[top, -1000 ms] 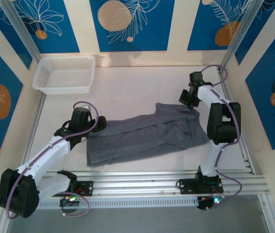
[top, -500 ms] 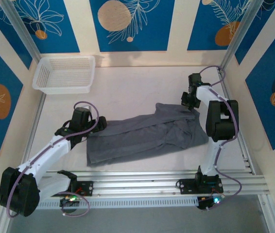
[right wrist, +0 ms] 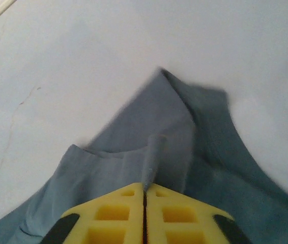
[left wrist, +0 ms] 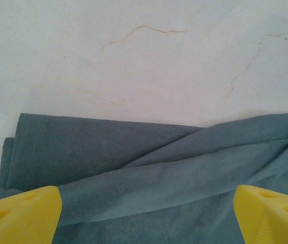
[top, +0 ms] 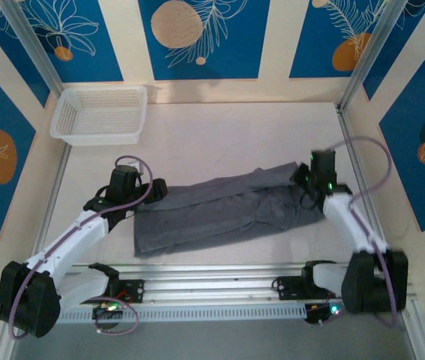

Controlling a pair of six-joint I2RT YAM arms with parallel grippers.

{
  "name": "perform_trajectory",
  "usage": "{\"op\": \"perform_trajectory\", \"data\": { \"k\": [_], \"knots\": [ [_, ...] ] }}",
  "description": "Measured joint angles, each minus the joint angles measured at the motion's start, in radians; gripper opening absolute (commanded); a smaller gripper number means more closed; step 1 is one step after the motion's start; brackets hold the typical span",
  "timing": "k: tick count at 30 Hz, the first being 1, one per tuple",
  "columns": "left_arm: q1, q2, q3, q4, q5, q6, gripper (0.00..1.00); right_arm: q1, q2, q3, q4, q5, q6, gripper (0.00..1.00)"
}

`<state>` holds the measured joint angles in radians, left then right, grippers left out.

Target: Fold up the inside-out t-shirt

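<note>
Premises: a robotics lab test cell. Evidence: the left arm (top: 70, 240) and right arm (top: 351, 221) are bolted to an aluminium rail (top: 220, 281) at the edge of a white table (top: 220, 135). Blue leaf-print wall panels (top: 205, 37) and metal struts (top: 363, 67) enclose it. A white mesh basket (top: 100, 114) sits well beyond the left gripper (top: 155, 193).

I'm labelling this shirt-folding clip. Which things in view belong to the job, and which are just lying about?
Job: dark grey t-shirt; left gripper, open over it; right gripper, shut on a fold of it.
Lying about: white mesh basket, far left corner.
</note>
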<state>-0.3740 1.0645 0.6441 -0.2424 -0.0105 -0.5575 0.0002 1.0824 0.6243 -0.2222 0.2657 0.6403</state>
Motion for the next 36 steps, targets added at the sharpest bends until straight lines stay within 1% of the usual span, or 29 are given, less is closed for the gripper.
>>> {"op": "perform_trajectory", "data": {
  "k": [1,2,4,5,7,9,10,12,14,17,20,24,26,28,34,36],
  "knots": [
    [-0.001,0.001,0.0,0.001,0.001,0.0,0.87,-0.011,-0.061,-0.079,0.029,-0.01,0.029,0.6],
    [-0.002,0.005,0.0,0.004,0.002,0.0,0.87,-0.024,-0.112,-0.149,0.042,-0.018,0.055,0.62],
    [-0.002,0.02,0.0,0.013,0.004,0.003,0.87,-0.042,-0.175,-0.215,0.032,-0.037,0.077,0.65],
    [-0.002,0.031,0.002,0.016,0.004,0.005,0.87,-0.046,-0.198,-0.219,0.025,-0.046,0.083,0.67],
    [-0.003,0.049,0.005,0.02,0.006,0.007,0.87,-0.049,-0.222,-0.2,0.047,-0.075,0.083,0.68],
    [-0.007,0.057,0.005,0.026,0.008,0.007,0.87,-0.045,-0.194,-0.138,0.07,-0.122,0.065,0.68],
    [-0.01,0.059,0.005,0.029,0.01,0.007,0.87,-0.034,-0.152,-0.085,0.073,-0.144,0.05,0.67],
    [-0.018,0.063,0.006,0.039,0.013,0.007,0.87,0.016,-0.014,0.068,0.054,-0.164,0.006,0.63],
    [-0.026,0.067,0.01,0.048,0.025,0.008,0.87,0.088,0.176,0.269,0.019,-0.164,-0.04,0.61],
    [-0.044,0.069,0.018,0.061,0.063,0.018,0.88,0.169,0.431,0.502,-0.042,-0.141,-0.092,0.61],
    [-0.073,0.073,0.023,0.096,0.151,0.046,0.93,0.216,0.632,0.633,-0.113,-0.114,-0.121,0.6],
    [-0.147,0.085,0.036,0.13,0.245,0.1,0.95,0.246,0.833,0.723,-0.213,-0.078,-0.146,0.57],
    [-0.181,0.085,0.042,0.134,0.265,0.124,0.96,0.261,0.896,0.738,-0.253,-0.052,-0.154,0.51],
    [-0.196,0.087,0.048,0.134,0.269,0.137,0.96,0.276,0.921,0.738,-0.283,-0.024,-0.162,0.44],
    [-0.203,0.109,0.054,0.143,0.269,0.159,0.96,0.293,0.915,0.75,-0.313,0.004,-0.167,0.22],
    [-0.204,0.117,0.055,0.149,0.269,0.166,0.96,0.293,0.915,0.75,-0.323,0.009,-0.172,0.16]
  ]
}}
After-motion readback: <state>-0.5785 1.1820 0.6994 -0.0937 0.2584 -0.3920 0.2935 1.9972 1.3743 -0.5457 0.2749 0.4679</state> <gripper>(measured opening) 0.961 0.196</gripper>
